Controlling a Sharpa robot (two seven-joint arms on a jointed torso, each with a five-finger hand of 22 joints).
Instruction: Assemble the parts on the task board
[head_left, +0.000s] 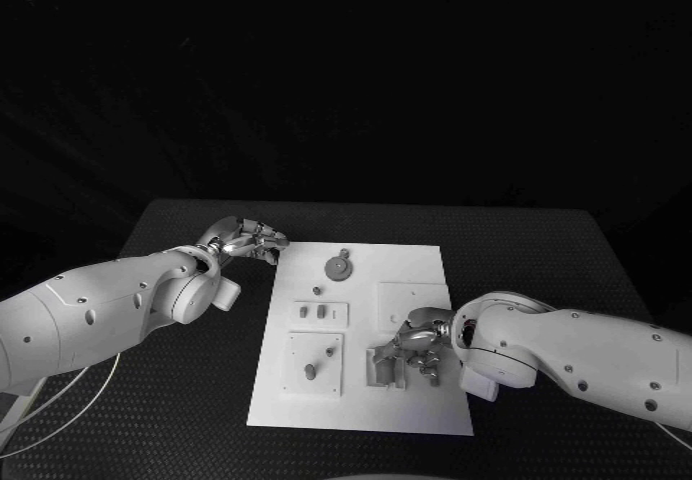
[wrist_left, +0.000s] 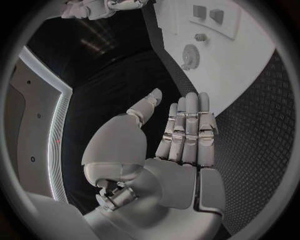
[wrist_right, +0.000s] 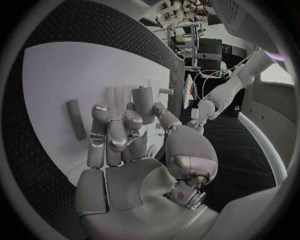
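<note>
While the silver many-fingered right hand (head_left: 420, 350) curls its fingers over a small grey upright part (head_left: 385, 368) at about five o'clock on the flat white task board (head_left: 418, 262), I cannot tell whether it truly grips that piece. It should keep the part upright and press straight down. The silver left hand (head_left: 245, 240) hovers off the board's ten o'clock corner, fingers straight, side by side, holding nothing.

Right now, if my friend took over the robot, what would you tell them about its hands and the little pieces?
Left hand: empty, fingers straight, at the task board's far left corner over the black table.
Right hand: down on the board's near right part, fingers curled at a small upright fixture; whether it grips a piece is unclear.
Gear lies flat on the far part; small parts sit in the left panels.
Assembly is not finished.
</note>
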